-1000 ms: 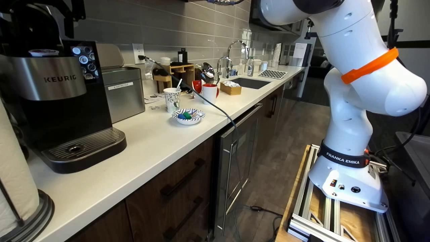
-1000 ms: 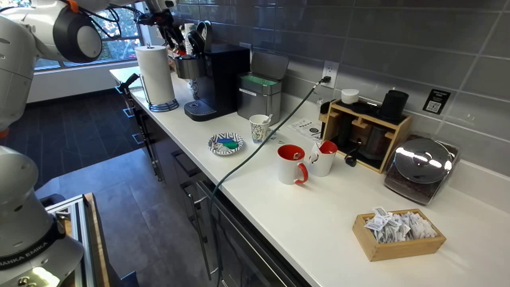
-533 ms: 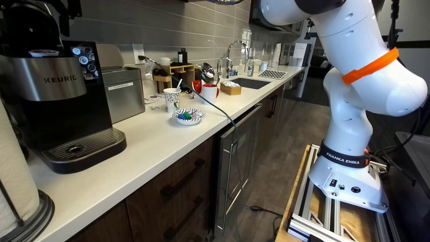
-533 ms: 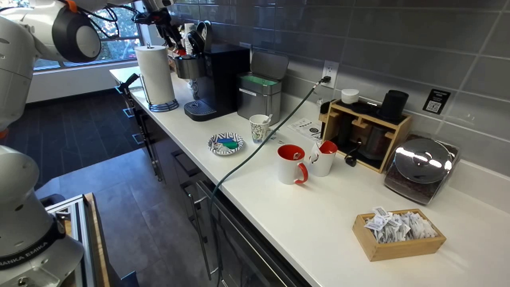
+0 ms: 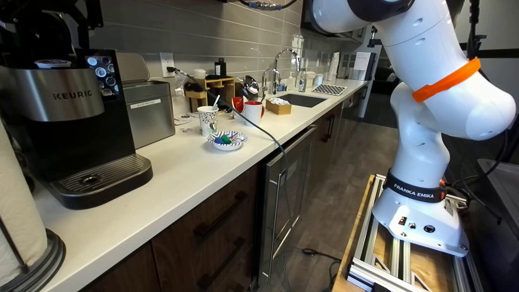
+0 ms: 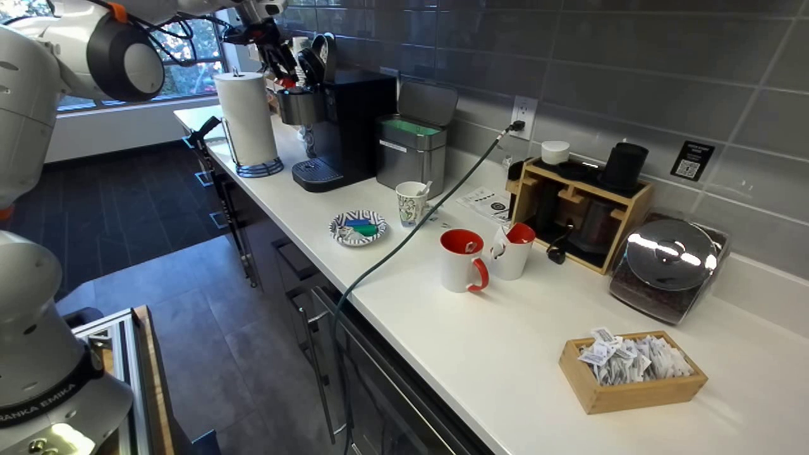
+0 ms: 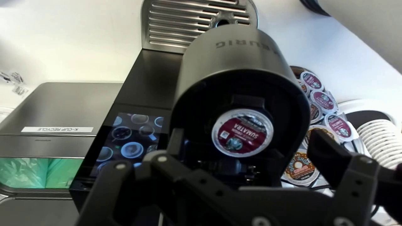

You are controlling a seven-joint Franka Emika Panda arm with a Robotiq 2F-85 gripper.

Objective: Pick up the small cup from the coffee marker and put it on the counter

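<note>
The small cup is a round coffee pod (image 7: 242, 133) with a dark red and white lid marked SUMATRA. It sits in the open holder of the black and silver coffee maker (image 7: 229, 53). The pod's top (image 5: 52, 63) also shows in an exterior view, above the steel front of the coffee maker (image 5: 61, 107). My gripper (image 7: 251, 146) is open, its fingers wide apart to either side of the pod in the wrist view and not touching it. In an exterior view the gripper (image 6: 285, 71) hangs over the machine's top. The white counter (image 5: 178, 174) runs in front of the machine.
A steel K-cup recycle bin (image 5: 150, 111) stands beside the machine. A paper towel roll (image 6: 246, 120) stands at its other side. A patterned bowl (image 5: 227, 141), a paper cup (image 5: 208, 121) and a mug (image 6: 461, 262) stand along the counter. A cable (image 6: 404, 243) crosses it.
My gripper first shifted slightly left in both exterior views, then slightly right over the last half second. The pod has not moved.
</note>
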